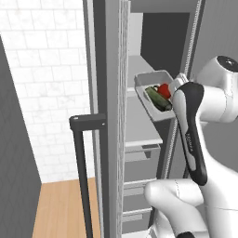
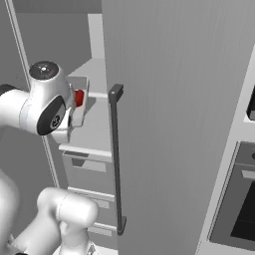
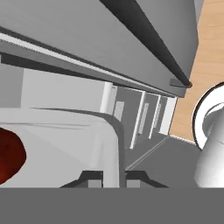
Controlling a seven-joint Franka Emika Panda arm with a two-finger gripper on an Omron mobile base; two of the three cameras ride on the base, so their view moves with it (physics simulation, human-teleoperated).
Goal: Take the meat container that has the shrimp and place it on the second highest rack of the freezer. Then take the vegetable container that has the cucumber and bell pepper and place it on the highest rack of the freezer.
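Inside the tall grey freezer (image 1: 153, 42), a pale rectangular plastic bin (image 1: 145, 80) is held tilted by its rim in the clenched two-finger gripper (image 3: 113, 175). Its dark green cucumber (image 1: 158, 98) lies lengthwise beside the red bell pepper (image 1: 164, 89), above a light-grey shelf (image 1: 142, 128).

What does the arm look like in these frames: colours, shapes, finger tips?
The arm has glossy white rounded shells. A long black panel runs down one link, carrying faint lettering too small to read. A round dark-grey cap tops one joint, and a black oval patch sits on its side. No cables show. The fingers are small dark-grey blocks.
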